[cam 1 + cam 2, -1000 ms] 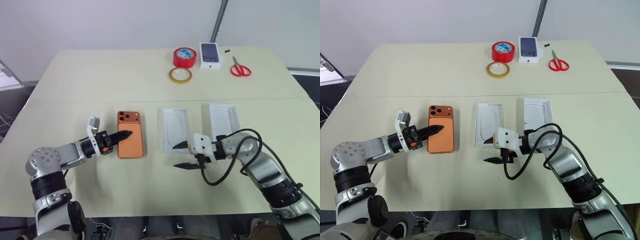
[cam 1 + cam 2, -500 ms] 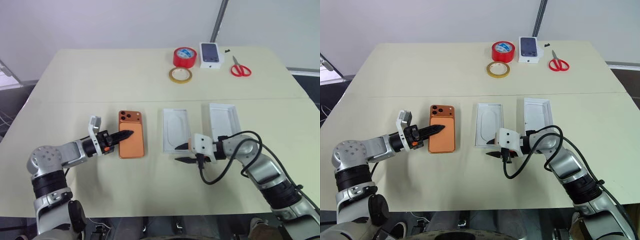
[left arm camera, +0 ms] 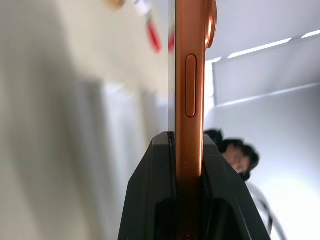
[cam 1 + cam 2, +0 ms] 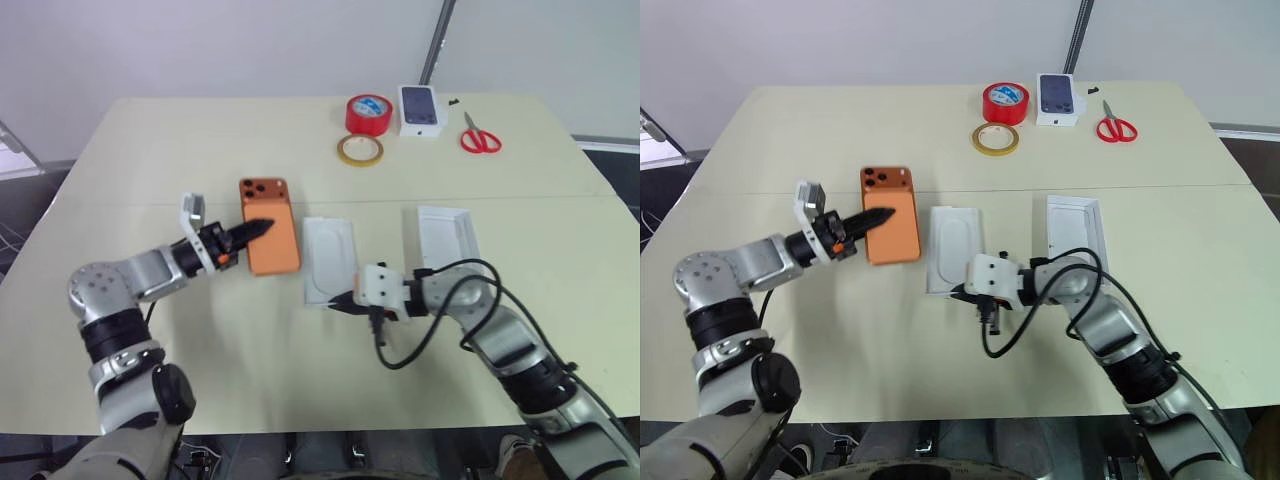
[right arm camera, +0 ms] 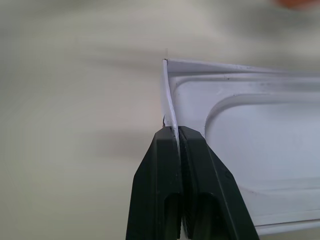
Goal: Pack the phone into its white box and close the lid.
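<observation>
Over the table [image 4: 180,150], my left gripper [image 4: 262,227] is clamping the phone [image 4: 272,240]; my right gripper [image 4: 338,301] is pinching the white box [image 4: 328,262] wall

Two tape rolls [image 4: 368,113], one scissors [image 4: 479,135]

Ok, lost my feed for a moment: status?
Left gripper shut on phone. Right gripper shut on wall of recessed tray. Phone beside tray, not in it; nothing between.
</observation>
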`<act>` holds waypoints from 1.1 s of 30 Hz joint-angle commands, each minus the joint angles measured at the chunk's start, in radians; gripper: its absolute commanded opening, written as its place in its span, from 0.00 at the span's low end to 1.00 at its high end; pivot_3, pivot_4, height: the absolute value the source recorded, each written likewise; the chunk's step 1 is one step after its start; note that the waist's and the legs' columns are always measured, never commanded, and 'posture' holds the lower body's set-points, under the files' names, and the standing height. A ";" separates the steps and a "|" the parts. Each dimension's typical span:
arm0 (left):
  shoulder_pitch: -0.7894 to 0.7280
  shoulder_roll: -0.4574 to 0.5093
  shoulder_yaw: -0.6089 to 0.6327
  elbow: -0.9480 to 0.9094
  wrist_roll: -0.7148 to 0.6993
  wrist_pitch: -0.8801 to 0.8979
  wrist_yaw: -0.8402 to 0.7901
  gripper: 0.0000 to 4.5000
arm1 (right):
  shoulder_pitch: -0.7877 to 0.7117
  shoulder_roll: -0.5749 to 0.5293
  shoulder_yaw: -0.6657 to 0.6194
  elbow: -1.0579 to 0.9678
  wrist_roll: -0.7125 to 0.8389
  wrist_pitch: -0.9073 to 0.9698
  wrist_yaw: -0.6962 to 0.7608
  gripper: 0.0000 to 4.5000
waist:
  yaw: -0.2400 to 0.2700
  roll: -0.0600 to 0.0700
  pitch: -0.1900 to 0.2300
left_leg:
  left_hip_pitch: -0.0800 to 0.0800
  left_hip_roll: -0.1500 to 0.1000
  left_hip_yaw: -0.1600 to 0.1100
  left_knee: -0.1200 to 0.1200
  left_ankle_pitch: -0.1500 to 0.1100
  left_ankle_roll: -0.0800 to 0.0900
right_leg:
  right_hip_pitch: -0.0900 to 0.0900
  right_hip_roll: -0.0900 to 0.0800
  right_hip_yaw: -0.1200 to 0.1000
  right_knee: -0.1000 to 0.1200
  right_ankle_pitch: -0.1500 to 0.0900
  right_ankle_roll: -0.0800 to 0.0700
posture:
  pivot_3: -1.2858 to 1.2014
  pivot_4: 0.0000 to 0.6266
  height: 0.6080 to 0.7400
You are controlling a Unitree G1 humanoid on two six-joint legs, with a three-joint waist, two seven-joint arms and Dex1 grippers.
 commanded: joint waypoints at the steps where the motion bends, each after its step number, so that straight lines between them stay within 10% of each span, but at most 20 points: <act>1: 0.017 -0.023 -0.033 -0.058 -0.036 0.026 0.011 0.00 | -0.034 0.028 0.009 0.020 -0.040 0.015 -0.053 0.01 | 0.000 0.000 0.000 | 0.000 0.000 0.000 0.000 0.000 0.000 | 0.000 0.000 0.000 0.000 0.000 0.000 | 0.52 0.24 1.00; 5: 0.072 -0.041 -0.094 -0.104 -0.034 0.034 0.003 0.00 | -0.042 0.045 -0.010 -0.004 0.016 0.052 -0.030 0.21 | 0.000 0.000 0.000 | 0.000 0.000 0.000 0.001 0.000 0.000 | 0.000 0.000 0.000 0.000 0.000 0.000 | 0.52 0.24 1.00; 10: 0.122 -0.046 -0.161 -0.111 -0.016 0.000 -0.016 0.00 | -0.004 -0.013 -0.037 -0.053 0.049 0.014 0.013 0.75 | 0.003 0.000 0.000 | 0.000 0.000 0.000 0.002 0.000 -0.001 | 0.000 0.000 0.000 0.000 0.000 0.000 | 0.52 0.24 1.00; 31: 0.041 -0.045 -0.345 0.078 0.125 -0.237 -0.134 0.00 | 0.028 -0.133 -0.294 0.068 0.161 -0.057 -0.042 0.75 | 0.003 0.000 0.000 | 0.000 0.000 0.000 0.002 0.000 0.000 | 0.001 0.001 0.000 0.000 0.000 0.000 | 0.52 0.24 1.00; 33: 0.045 -0.045 -0.350 0.083 0.133 -0.247 -0.139 0.30 | 0.034 -0.135 -0.289 0.065 0.157 -0.061 -0.044 0.77 | 0.002 0.000 0.000 | 0.000 0.000 0.000 0.002 0.000 0.000 | 0.001 0.001 0.000 0.000 0.000 0.000 | 0.52 0.24 1.00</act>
